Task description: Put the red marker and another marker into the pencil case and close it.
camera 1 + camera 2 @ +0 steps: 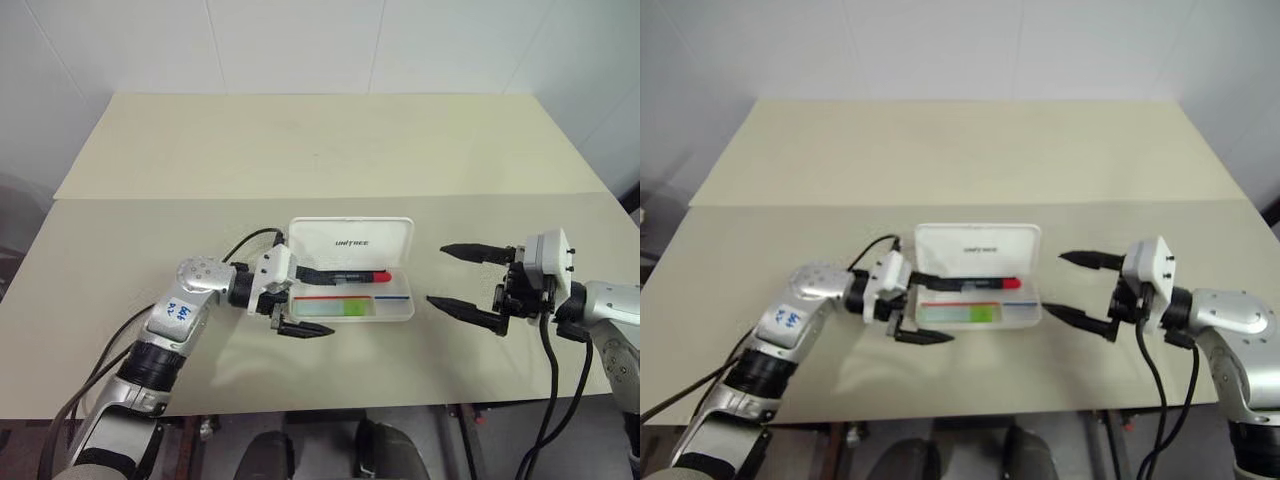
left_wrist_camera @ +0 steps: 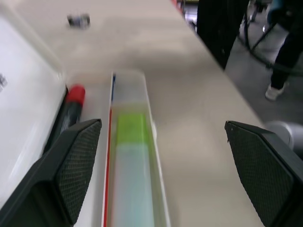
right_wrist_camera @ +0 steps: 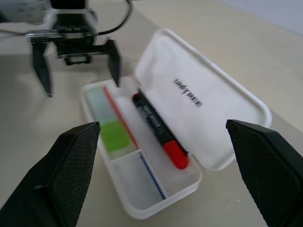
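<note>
The left hand (image 1: 305,299) hangs spread, holding nothing, at the left end of the open pencil case (image 1: 404,306). Inside lie the red marker (image 1: 356,276) and the green-capped highlighter (image 1: 340,307). The right hand (image 1: 466,282) gapes just right, bare table (image 1: 300,150) beyond.

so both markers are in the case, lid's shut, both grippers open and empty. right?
Not quite: the lid is open, not shut. The right wrist view shows the pencil case with its lid standing back, the red marker and the green-capped highlighter lying inside. Left gripper and right gripper are open and empty.
</note>
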Controlling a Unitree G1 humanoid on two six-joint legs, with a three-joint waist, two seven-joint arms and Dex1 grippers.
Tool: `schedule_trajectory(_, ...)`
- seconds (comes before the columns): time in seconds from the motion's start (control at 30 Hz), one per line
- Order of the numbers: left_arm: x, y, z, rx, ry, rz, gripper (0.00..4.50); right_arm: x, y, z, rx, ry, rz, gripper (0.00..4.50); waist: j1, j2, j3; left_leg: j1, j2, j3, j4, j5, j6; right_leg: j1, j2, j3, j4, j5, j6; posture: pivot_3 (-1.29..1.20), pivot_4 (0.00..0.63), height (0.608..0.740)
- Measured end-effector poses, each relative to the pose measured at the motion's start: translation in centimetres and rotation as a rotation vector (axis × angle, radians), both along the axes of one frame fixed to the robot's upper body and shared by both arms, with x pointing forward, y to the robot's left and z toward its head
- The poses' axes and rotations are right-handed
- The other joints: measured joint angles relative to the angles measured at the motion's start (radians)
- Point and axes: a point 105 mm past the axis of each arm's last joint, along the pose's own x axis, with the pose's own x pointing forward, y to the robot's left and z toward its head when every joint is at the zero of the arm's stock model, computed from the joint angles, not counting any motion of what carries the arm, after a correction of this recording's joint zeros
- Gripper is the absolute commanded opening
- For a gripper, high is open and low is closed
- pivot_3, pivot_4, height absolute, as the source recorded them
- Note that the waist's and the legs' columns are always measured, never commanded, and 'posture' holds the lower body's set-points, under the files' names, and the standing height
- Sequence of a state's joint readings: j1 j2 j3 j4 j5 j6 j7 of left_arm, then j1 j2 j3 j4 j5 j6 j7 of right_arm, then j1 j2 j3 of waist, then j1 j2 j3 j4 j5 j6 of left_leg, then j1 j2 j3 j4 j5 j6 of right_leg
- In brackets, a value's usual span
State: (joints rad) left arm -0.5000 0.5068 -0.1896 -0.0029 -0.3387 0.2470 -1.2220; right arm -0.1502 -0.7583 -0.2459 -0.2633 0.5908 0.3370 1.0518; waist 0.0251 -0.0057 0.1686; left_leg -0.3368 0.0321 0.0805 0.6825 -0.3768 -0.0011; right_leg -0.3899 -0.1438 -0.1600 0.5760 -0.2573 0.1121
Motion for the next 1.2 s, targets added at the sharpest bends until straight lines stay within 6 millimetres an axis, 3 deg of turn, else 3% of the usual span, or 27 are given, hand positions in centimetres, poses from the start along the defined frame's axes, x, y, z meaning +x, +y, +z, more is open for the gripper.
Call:
schedule_trajectory(0.1, -0.3, 0.6, 1.2, -0.050, -0.021, 0.037, 4.47, 2.1, -1.5, -0.9, 0.035, 0.029, -0.184, 4.50, 0.000, 0.000, 0.000, 0.000, 0.000, 0.000, 0.000, 0.000, 0.000, 0.000, 0.000, 0.000, 0.000, 0.000, 0.000, 0.00, 0.150, 0.740)
schedule_trajectory(0.23, -0.5, 2.4, 3.2, -0.096, -0.069, 0.115, 4.47, 5.5, -5.3, -2.7, 0.060, 0.046, -0.539, 4.50, -0.003, 0.000, 0.000, 0.000, 0.000, 0.000, 0.000, 0.000, 0.000, 0.000, 0.000, 0.000, 0.000, 0.000, 0.000, 0.00, 0.150, 0.740)
schedule_trajectory(0.33, -0.7, 4.0, 3.8, -0.095, -0.087, 0.182, 4.47, 7.0, -7.6, -3.5, 0.088, 0.032, -0.732, 4.50, -0.004, 0.001, 0.000, 0.000, 0.000, 0.000, -0.001, 0.000, 0.000, -0.001, 0.000, 0.000, 0.000, 0.000, 0.000, 0.00, 0.150, 0.740)
schedule_trajectory(0.53, -0.5, 5.9, 3.9, -0.095, -0.094, 0.290, 4.47, 8.6, -9.5, -4.8, 0.120, 0.014, -0.902, 4.50, -0.002, 0.001, 0.000, -0.001, 0.000, 0.000, -0.001, 0.000, 0.000, -0.001, 0.000, 0.001, 0.000, 0.000, 0.000, 0.00, 0.150, 0.740)
schedule_trajectory(0.83, -1.0, 5.8, 4.5, -0.107, -0.118, 0.321, 4.47, 11.2, -11.8, -8.3, 0.143, 0.088, -1.075, 4.50, -0.022, 0.001, 0.000, 0.001, 0.000, 0.000, -0.001, 0.000, -0.001, 0.001, 0.000, 0.001, 0.000, 0.000, 0.000, 0.00, 0.150, 0.740)
schedule_trajectory(0.93, -1.0, 5.7, 4.5, -0.108, -0.115, 0.330, 4.50, 11.9, -12.1, -8.6, 0.160, 0.101, -1.095, 3.88, -0.027, 0.000, -0.001, 0.002, 0.000, -0.001, 0.000, 0.000, -0.001, 0.004, 0.000, 0.001, -0.001, 0.000, 0.000, 0.00, 0.150, 0.740)
schedule_trajectory(1.2, -1.1, 5.7, 4.7, -0.105, -0.122, 0.334, 4.50, 12.0, -12.7, -8.9, 0.236, 0.146, -1.121, 1.05, -0.021, 0.001, 0.000, 0.002, -0.001, -0.013, 0.001, 0.002, 0.000, 0.010, 0.000, 0.003, -0.001, 0.000, 0.000, 0.00, 0.150, 0.740)
